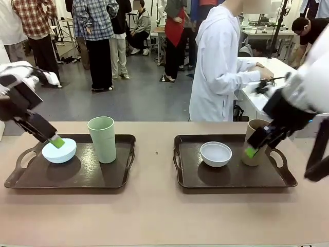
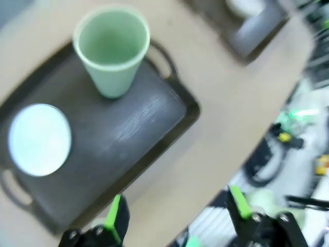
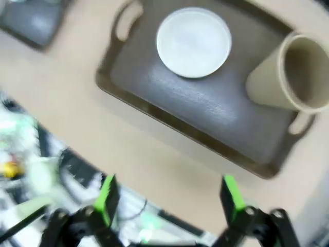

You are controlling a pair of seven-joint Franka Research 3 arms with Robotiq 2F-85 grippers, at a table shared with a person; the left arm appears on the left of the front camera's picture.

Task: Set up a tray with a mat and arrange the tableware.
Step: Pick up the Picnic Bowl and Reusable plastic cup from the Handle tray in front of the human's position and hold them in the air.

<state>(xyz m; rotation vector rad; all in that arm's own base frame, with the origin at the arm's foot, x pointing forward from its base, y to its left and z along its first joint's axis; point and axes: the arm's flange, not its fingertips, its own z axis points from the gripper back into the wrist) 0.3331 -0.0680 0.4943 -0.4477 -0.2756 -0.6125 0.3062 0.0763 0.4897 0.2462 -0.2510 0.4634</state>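
Tan worktop (image 1: 154, 216) carries two dark handled trays, set side by side and well apart. Nearest the camera, the left pincer (image 2: 176, 208) hangs above the bare worktop at the near side of the left tray (image 1: 97, 175) with its fingers spread wide. In the front view its green pad overlaps the light blue bowl (image 1: 59, 152); contact cannot be told. The right pincer (image 3: 169, 198) hangs above the bare worktop at the near side of the right tray (image 1: 231, 177), fingers likewise spread wide, its green pad overlapping the tan tumbler (image 1: 255, 128) in the front view.

On the left tray, the light blue bowl sits at the left end near the handle. The pale green tumbler (image 1: 102, 139) stands upright to its right, apart from it. On the right tray, the white bowl (image 1: 216, 153) sits near the middle and the tan tumbler stands upright at the right end.

Beyond the far edge stands a person in a white coat (image 1: 216, 67). Other people stand farther off on a grey floor (image 1: 139, 98).
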